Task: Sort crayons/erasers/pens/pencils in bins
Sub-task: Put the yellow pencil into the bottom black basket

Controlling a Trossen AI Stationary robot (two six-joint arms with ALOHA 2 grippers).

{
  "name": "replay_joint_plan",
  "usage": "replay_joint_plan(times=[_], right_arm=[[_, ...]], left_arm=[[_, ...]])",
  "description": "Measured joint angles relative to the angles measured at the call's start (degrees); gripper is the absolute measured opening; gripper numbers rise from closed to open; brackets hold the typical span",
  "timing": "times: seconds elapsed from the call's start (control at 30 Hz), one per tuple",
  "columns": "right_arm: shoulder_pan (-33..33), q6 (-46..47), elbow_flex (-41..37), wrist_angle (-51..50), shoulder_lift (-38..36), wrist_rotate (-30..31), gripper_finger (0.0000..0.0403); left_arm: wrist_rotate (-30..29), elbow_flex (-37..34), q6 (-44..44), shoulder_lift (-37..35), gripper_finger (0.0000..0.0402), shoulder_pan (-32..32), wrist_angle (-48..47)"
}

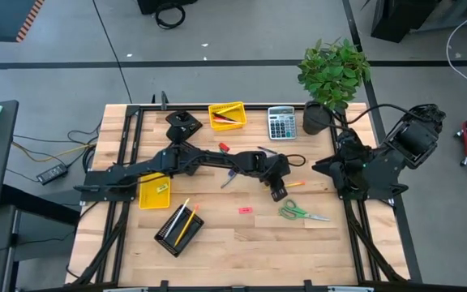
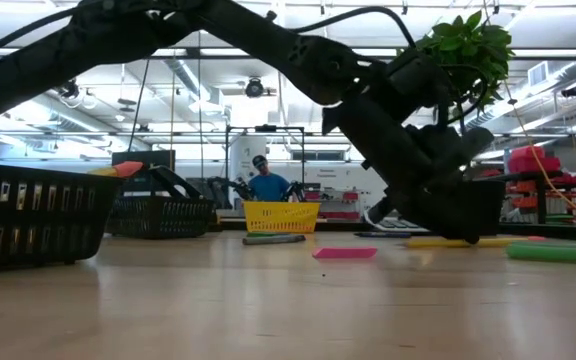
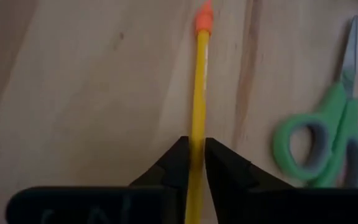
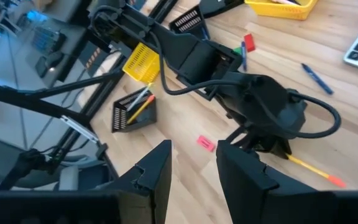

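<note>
Left gripper (image 3: pixel 196 163), low at mid-table, fingers (image 3: pixel 169 165) pinched on a yellow pencil (image 3: pixel 199 93) lying flat on the table (image 1: pixel 242 235), green-handled scissors (image 3: pixel 328 140) just beside; right gripper (image 4: pixel 192 163) parked at the right table edge, fingers apart, empty; beyond, pink eraser (image 4: pixel 206 144) and bins (image 4: pixel 134 107).

Matt pale wood-grain table (image 3: pixel 92 93), glossy yellow pencil (image 3: pixel 199 106), green plastic-handled scissors (image 3: pixel 328 137) w/ metal blades.
</note>
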Motion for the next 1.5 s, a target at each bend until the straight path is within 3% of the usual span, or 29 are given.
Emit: replay_joint_plan(times=[0.23,0.7,1.3,1.5], right_arm=[[0.0,0.0,0.0,1.5,0.0,0.0,0.0133],[0.0,0.1,0.0,2.4,0.5,1.1,0.0133],[0.0,-2.8,0.0,2.5,0.6,2.6,0.0133],[0.0,-2.9,0.0,2.6,0.6,2.6,0.0133]], left_arm=[[0.9,-0.3,3.7,-3.2,0.001,0.8,-5.4],[0.7,-0.1,11.9,-6.1,0.0006,0.6,-28.3],[0.0,-0.3,16.2,-12.3,0.0009,2.1,-32.9],[-6.5,-0.2,20.6,-12.2,0.0024,2.4,-31.7]])
